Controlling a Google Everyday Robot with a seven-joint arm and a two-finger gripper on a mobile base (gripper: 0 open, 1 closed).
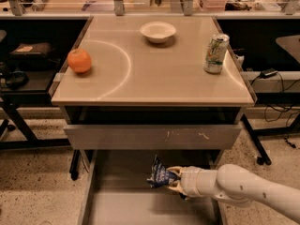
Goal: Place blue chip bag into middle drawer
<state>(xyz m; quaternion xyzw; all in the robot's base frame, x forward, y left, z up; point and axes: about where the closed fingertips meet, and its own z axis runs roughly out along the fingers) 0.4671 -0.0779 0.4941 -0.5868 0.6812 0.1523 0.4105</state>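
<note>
The blue chip bag (159, 175), a small crinkled dark-blue foil bag with white lettering, is held over the open middle drawer (122, 210), a wide shallow grey drawer pulled out below the table. My gripper (172, 178) reaches in from the lower right on a white arm and is shut on the bag's right end. The bag hangs just above the drawer floor, right of the middle. The drawer's front part runs out of view at the bottom.
Above the open drawer is a shut grey drawer front with white scratch marks (154, 136). On the tabletop (154, 86) stand an orange (79, 60) at left, a white bowl (158, 32) at the back and a green can (215, 53) at right. Dark shelves flank the table.
</note>
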